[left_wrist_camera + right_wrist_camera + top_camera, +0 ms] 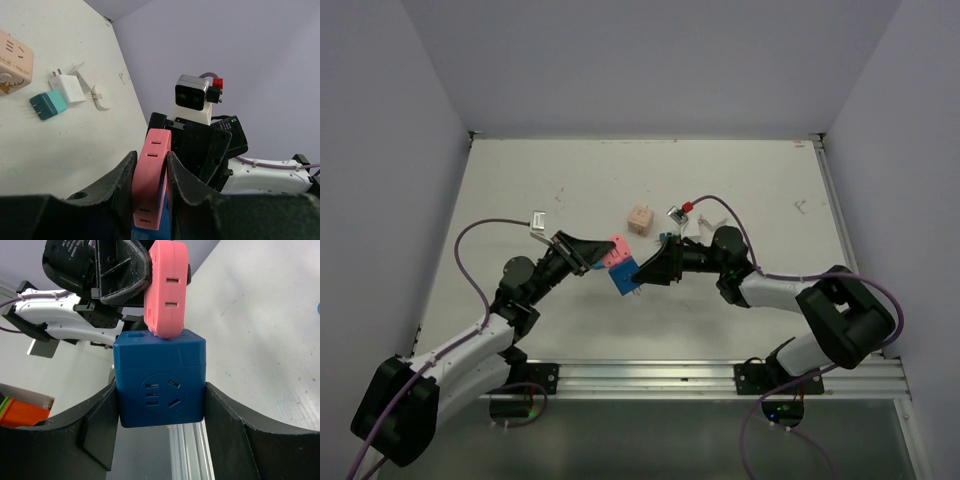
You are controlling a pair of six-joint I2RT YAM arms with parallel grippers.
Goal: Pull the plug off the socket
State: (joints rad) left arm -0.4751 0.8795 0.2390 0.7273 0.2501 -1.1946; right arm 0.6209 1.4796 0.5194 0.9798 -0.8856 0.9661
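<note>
over white walled-in table (520,190), left claw (151,172) tight on pink plug (154,147), right claw (160,407) on blue socket (160,382)

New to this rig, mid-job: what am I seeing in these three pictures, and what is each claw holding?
Two robot arms sit at a white table. The wide picture looks down from above; the other two come from cameras on each wrist. The left gripper is shut on a flat pink plastic plug; the right gripper is shut on a blue plastic cube socket. The two are joined, not yet pulled apart. Loose on the table: a peach cube socket, a white charger, a small teal plug.
</note>
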